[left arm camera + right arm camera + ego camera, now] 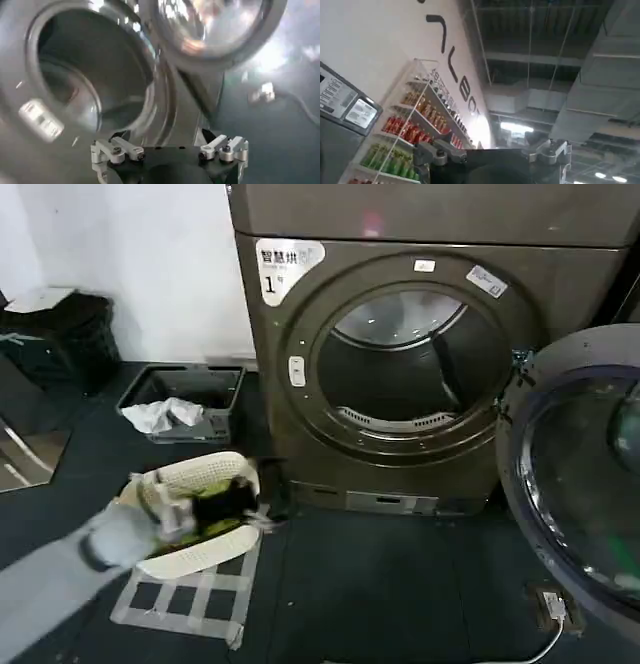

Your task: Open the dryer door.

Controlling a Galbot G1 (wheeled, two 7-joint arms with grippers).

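Chrome rims the large round porthole dryer door (575,474), which already stands swung wide on its hinge at the right side of the bronze-grey front-loading dryer (300,434), its dark tinted glass turned toward the room. The round drum opening (410,364) is fully exposed, with the perforated metal drum visible inside and nothing blocking it.

The left gripper (215,504) sits low at the left, blurred, in front of a white plastic laundry basket (200,474) that rests on a grid of grey tape on the dark floor. It is well apart from both the door and the drum mouth. In the left wrist view its 2 fingers (117,150) stand spread wide with nothing between them, and beyond them lie the drum opening and the chrome rim of the open door (220,45).

The right gripper (492,157) points upward toward a ceiling and a wall shelf of colourful bottles (415,125); its 2 metal fingers are parted and hold nothing, and it looks parked away from the work.

Judging from how the door lies, the opening step looks done: it appears swung about as far as the hinge allows. What is left seems only to be drawing the left arm clear to a resting pose. That move should keep away from the basket beside it and from the grey crate holding white cloth (180,399) behind.
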